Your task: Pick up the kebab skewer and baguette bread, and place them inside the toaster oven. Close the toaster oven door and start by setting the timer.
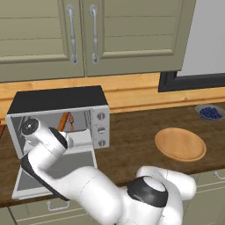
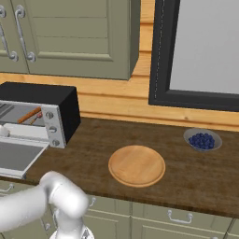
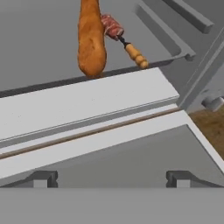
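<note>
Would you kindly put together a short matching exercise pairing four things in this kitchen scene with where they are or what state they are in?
Things:
1. baguette
2. oven door
3. wooden plate
4. blueberry bowl

Places or states:
A. bare, on the counter right of the oven
B. folded down open
C. near the counter's back edge, under the dark frame
D. inside the oven, beside the skewer

Pairs: 1-D, 2-B, 3-A, 4-C

Even flat rendered light, sharp, no glare.
</note>
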Controlling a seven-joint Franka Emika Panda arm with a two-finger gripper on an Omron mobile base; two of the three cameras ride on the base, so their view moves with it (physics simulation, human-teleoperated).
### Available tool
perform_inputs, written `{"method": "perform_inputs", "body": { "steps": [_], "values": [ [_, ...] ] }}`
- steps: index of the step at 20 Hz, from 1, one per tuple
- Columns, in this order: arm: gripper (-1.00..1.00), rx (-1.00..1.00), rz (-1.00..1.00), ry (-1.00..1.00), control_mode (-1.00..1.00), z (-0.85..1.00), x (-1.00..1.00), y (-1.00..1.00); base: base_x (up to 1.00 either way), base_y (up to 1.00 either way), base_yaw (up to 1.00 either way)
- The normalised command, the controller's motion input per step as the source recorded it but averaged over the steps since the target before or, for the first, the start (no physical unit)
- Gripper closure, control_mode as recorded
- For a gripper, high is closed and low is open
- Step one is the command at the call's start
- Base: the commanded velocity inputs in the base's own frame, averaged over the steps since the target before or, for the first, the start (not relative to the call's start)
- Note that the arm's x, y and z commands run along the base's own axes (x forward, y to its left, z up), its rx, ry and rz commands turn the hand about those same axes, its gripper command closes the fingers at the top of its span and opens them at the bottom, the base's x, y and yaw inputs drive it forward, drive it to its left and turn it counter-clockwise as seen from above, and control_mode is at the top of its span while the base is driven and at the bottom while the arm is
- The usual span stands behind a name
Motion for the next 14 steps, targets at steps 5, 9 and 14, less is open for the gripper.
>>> {"method": "perform_inputs", "body": {
  "steps": [5,9,14],
  "values": [
    [-1.00,0.00,0.01,-0.04,-1.00,0.01,-1.00,0.00,0.00,0.00,0.00],
    [-1.00,0.00,0.00,-0.04,-1.00,0.00,-0.80,0.13,0.00,0.00,0.00],
    [-1.00,0.00,0.01,-0.06,-1.00,-0.16,-0.48,0.15,0.00,0.00,0.00]
  ]
}}
